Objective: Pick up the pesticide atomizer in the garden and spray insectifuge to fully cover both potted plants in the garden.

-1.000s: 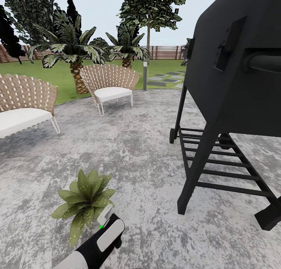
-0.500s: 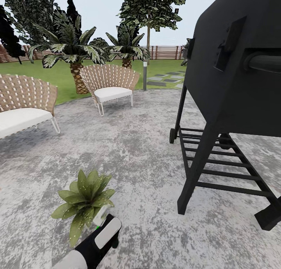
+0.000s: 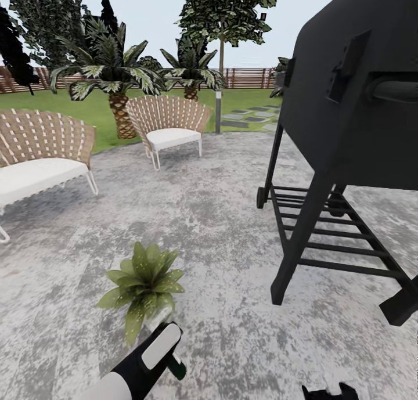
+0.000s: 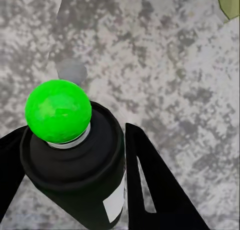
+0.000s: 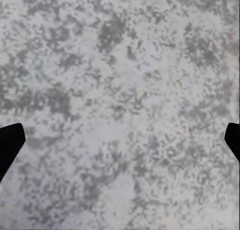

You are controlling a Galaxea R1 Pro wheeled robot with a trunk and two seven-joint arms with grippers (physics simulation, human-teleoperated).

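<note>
**Left gripper holds the sprayer just short of the potted plant**

Low in the head view, left of centre, the left gripper (image 3: pixel 168 353) has its fingers clamped on the pesticide atomizer (image 3: pixel 174 366). In the left wrist view the dark bottle (image 4: pixel 75 165) sits between the two black fingers (image 4: pixel 155 190), with a bright green ball at its top. At the bottom edge, right of centre, the tips of the right gripper (image 3: pixel 328 392) just show; in the right wrist view its fingertips (image 5: pixel 10 145) sit far apart at both side edges over bare paving.

Since half a second ago the whole scene has slid right and up in the frame, so the camera has moved. The potted plant (image 3: pixel 145 281) now lies just above the left gripper, near it.

The grey paving (image 3: pixel 220 226) lies open through the middle. The black grill (image 3: pixel 342 144) closes the right side. Two wicker chairs (image 3: pixel 168 124) stand at left and upper left, where the lawn (image 3: pixel 93 110) begins, with palms (image 3: pixel 113 78) and the fence (image 3: pixel 244 78) beyond.
</note>
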